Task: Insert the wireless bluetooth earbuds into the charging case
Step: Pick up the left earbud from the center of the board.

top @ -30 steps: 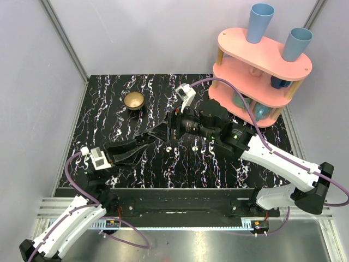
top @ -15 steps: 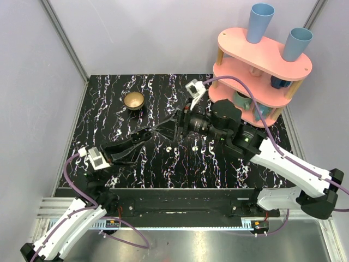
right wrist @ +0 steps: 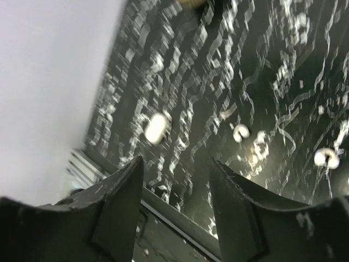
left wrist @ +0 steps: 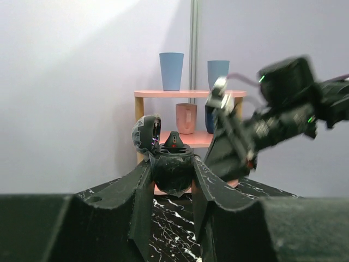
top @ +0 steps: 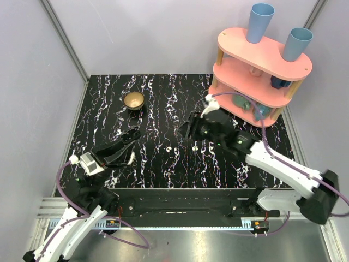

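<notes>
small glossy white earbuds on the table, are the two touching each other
Apart. Top view: left white earbud and right white earbud lie with bare tabletop between.

Case (left wrist: 172, 164) clamped upright in my left jaws, lid (left wrist: 145, 134) open, looks dark here. Two tiny white earbuds (top: 170, 148) lie apart on table (top: 152, 98), outside case.
</notes>
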{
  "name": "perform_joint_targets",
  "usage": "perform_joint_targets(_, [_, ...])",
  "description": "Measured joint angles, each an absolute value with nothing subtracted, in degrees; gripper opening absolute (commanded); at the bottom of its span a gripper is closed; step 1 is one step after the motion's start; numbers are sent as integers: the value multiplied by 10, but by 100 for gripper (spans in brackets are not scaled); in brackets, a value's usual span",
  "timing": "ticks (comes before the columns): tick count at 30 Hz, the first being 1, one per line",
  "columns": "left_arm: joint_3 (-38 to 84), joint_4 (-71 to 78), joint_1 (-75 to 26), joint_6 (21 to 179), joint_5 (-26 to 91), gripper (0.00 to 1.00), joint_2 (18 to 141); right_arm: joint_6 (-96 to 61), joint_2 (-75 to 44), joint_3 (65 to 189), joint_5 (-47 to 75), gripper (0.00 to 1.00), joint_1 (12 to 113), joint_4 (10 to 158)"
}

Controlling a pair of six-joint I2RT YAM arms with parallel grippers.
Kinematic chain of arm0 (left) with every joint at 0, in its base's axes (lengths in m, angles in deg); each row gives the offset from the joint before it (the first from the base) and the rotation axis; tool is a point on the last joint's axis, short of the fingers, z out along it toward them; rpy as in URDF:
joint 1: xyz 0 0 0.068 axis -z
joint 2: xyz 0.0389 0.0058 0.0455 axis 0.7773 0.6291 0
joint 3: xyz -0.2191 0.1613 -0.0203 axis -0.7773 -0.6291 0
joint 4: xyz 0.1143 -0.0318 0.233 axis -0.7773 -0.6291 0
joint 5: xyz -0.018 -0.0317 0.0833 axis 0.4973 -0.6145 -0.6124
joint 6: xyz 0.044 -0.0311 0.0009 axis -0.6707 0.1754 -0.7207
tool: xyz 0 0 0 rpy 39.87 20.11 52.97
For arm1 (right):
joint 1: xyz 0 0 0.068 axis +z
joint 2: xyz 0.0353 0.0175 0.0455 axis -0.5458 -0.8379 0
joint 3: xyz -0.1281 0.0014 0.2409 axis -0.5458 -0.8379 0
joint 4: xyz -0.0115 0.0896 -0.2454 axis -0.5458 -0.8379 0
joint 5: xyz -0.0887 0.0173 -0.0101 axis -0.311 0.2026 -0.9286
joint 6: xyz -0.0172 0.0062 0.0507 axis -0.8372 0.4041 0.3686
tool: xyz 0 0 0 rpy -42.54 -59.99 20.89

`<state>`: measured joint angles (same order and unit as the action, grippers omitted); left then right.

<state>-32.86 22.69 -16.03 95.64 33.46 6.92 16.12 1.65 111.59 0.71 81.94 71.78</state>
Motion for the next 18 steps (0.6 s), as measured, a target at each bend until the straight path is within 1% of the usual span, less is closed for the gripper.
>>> perform_joint_targets(2, [-321, 212, -160, 952, 332, 0, 62, 178, -44, 1099, 31, 51, 820, 714])
perform_joint_targets(9, [-313, 179, -160, 947, 329, 0, 52, 220, -201, 1089, 88, 54, 836, 716])
perform_joint_targets(14, [-312, 160, -160, 947, 329, 0, 51, 233, -280, 1134, 95, 52, 882, 719])
perform_joint_targets(16, [-312, 156, -160, 947, 329, 0, 51, 236, -305, 1153, 95, 48, 892, 726])
perform_joint_targets(18, [-311, 148, -160, 947, 329, 0, 51, 236, -329, 1169, 95, 47, 898, 728])
